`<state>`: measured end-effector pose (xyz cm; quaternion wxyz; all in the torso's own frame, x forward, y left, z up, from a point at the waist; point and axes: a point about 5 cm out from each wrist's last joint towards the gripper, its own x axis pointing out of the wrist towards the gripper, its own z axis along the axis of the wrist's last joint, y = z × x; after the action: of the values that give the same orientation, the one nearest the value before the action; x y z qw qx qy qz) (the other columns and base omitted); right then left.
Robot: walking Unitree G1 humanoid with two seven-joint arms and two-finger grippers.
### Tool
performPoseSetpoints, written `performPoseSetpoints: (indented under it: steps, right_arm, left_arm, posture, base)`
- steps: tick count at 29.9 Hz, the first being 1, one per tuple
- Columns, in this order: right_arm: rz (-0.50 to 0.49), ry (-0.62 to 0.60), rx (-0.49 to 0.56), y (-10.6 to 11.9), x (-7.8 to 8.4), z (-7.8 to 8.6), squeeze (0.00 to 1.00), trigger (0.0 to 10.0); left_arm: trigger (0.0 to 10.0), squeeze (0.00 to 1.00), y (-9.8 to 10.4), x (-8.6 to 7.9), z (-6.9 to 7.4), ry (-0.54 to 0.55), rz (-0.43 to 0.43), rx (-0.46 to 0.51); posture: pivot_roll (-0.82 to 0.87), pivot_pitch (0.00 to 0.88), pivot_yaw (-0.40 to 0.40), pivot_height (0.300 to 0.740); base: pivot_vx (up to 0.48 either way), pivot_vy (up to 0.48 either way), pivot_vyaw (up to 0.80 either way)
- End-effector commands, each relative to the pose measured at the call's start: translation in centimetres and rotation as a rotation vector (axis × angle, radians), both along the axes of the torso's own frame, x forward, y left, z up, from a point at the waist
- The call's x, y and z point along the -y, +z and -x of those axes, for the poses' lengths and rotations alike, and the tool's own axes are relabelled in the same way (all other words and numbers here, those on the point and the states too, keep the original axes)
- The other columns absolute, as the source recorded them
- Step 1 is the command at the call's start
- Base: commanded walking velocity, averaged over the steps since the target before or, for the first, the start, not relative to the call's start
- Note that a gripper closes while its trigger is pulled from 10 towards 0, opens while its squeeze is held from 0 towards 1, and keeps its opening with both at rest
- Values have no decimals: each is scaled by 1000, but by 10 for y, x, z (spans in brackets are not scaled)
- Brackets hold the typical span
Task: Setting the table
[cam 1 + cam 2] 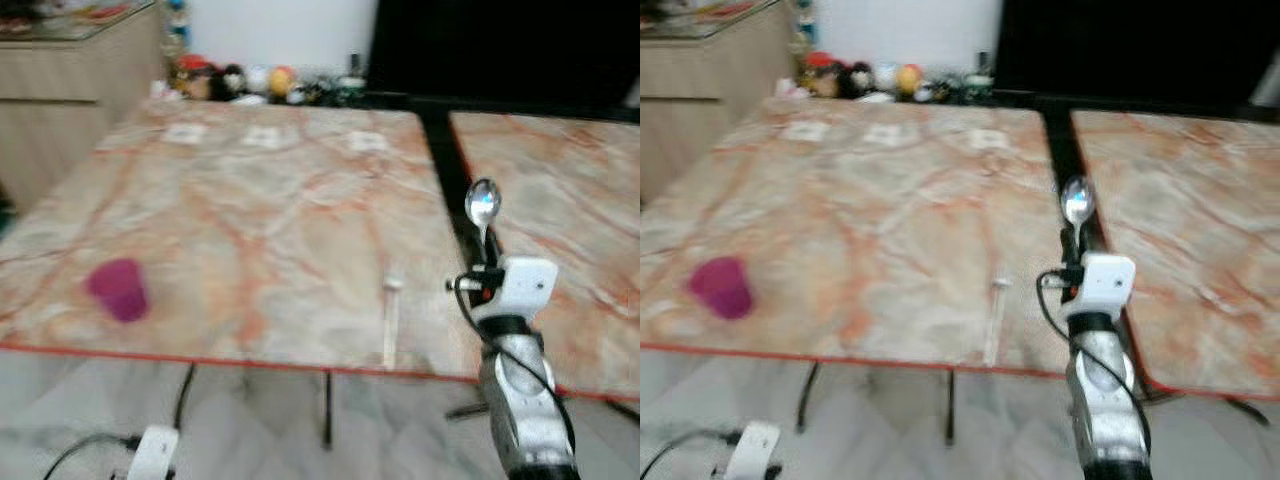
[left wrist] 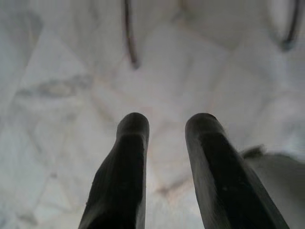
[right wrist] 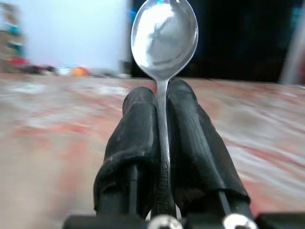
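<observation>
My right gripper [image 1: 487, 250] is shut on the handle of a silver spoon [image 1: 483, 204], which stands upright with its bowl on top. It hovers over the front right part of the marble table [image 1: 270, 210], near the dark gap. In the right wrist view both fingers [image 3: 138, 124] clamp the spoon [image 3: 164, 33]. A purple cup [image 1: 119, 289] stands at the table's front left. A pale slim utensil [image 1: 391, 322] lies near the front edge, left of my right gripper. My left gripper [image 2: 167, 121] hangs low over the floor, open and holding nothing.
A second marble table [image 1: 560, 190] adjoins on the right across a dark gap [image 1: 445, 150]. Small white cards [image 1: 266, 136] and a row of toys [image 1: 240, 82] sit along the far edge. A wooden cabinet [image 1: 60, 90] stands at the back left. Table legs and cables are below.
</observation>
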<state>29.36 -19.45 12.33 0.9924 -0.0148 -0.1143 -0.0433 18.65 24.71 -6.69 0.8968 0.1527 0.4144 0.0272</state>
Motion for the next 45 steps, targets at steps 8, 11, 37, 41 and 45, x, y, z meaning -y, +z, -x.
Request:
performPoseSetpoints:
  steps: [8, 11, 37, 41, 45]
  right_arm:
    - [-10, -8, 36, 9, 0, -3, 0, 10000]
    - [-11, -4, 40, 10, -1, -3, 0, 10000]
    - [-20, -51, 21, 8, 9, -2, 0, 10000]
    - [-18, -51, 21, 8, 9, -3, 0, 10000]
    - [-20, -54, 24, 9, 10, -3, 0, 10000]
  left_arm:
    - [10000, 0, -4, -1, 8, 0, -2, -38]
    - [10000, 0, -4, -2, 8, -2, -3, -38]
    - [10000, 0, -4, -1, 7, 4, 0, -32]
    - [10000, 0, -3, -1, 6, 5, 1, -30]
    - [10000, 0, -3, 0, 5, 3, 3, -27]
  posture:
    - [65, 0, -17, 740]
    - [64, 3, -13, 740]
    - [62, 0, -18, 740]
    - [62, 0, -18, 740]
    - [60, 0, -19, 740]
  base:
    - [0, -456, 0]
    - [0, -454, 0]
    - [0, -434, 0]
    - [0, -429, 0]
    - [0, -426, 0]
